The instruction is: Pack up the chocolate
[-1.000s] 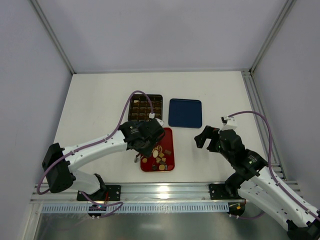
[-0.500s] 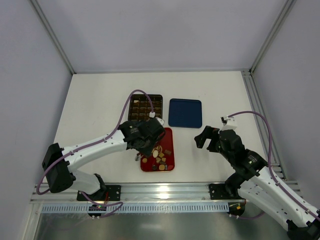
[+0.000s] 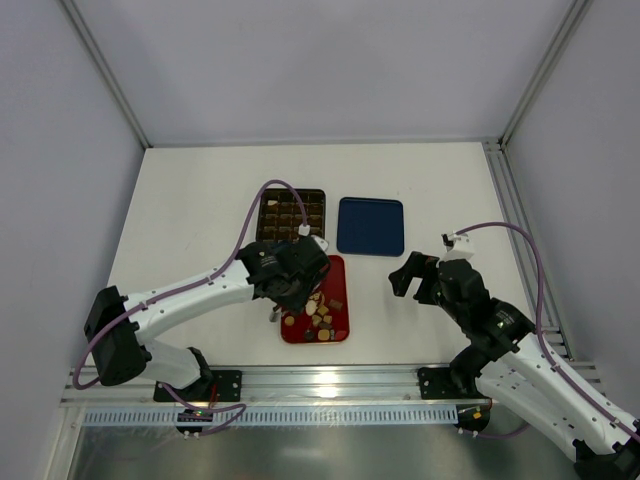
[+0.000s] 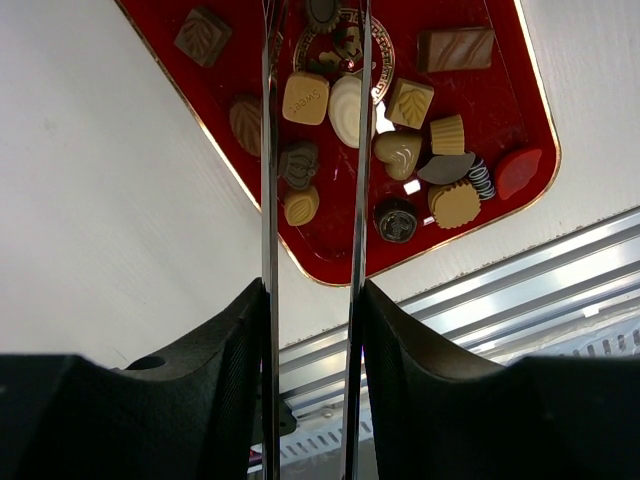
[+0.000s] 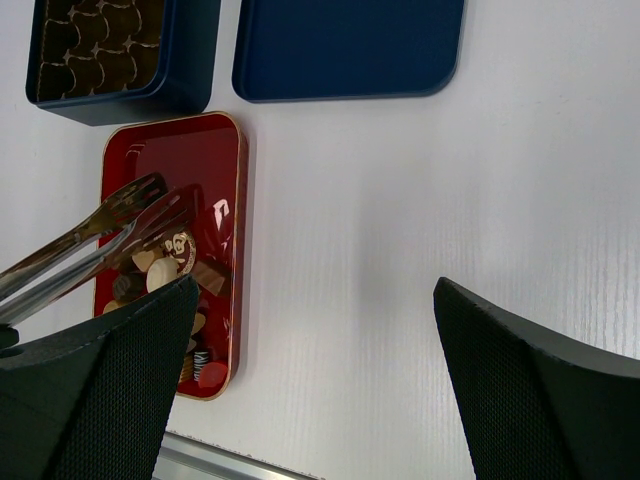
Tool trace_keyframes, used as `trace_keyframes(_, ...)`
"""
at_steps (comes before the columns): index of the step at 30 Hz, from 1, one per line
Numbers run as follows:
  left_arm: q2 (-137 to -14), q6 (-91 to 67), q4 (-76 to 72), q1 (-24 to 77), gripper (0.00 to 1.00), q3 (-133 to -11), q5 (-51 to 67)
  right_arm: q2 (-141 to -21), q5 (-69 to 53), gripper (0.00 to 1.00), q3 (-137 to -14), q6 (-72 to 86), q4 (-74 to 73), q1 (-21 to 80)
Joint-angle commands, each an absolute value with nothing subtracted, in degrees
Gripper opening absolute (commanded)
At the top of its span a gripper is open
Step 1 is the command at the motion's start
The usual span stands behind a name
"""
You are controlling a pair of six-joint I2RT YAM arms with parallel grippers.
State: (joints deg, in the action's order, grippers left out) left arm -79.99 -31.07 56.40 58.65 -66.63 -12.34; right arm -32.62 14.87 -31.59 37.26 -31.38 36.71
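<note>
Several small chocolate pieces [image 4: 347, 108], brown, tan and cream, lie on the red tray [image 4: 480, 110] near the table's front edge. My left gripper [image 4: 312, 300] is shut on a pair of metal tongs [image 4: 268, 200]. Their two blades reach out over the tray, slightly apart, either side of a tan square piece [image 4: 305, 97]. In the right wrist view the tong tips [image 5: 150, 192] hover over the tray's middle with nothing visible between them. My right gripper [image 5: 315, 290] hangs open over bare table, to the right of the tray [image 3: 316, 300].
The dark gridded box [image 3: 292, 213] stands just behind the red tray, with its blue lid [image 3: 370, 226] lying flat to its right. Aluminium rails [image 3: 320, 385] run along the table's front edge.
The left arm has stayed in place over the tray with the tongs. The right arm has not moved.
</note>
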Motion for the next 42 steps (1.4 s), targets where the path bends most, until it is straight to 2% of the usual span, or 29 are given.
trace_keyframes(1, -78.49, -30.94, 56.95, 58.97, 0.41, -68.29, -11.60, -32.52, 15.82, 1.00, -31.91, 37.27, -29.88, 36.91)
trace_keyframes(23, -78.66, -30.76, 57.30, 59.41, 0.40, -66.97, -10.02, -32.69, 15.73, 1.00, -31.03, 37.71, -29.09, 36.91)
trace_keyframes(42, -79.37, -30.41, 58.44, 59.50, 0.30, -68.99, -12.13, -32.34, 15.82, 1.00, -30.67, 37.70, -28.92, 36.91)
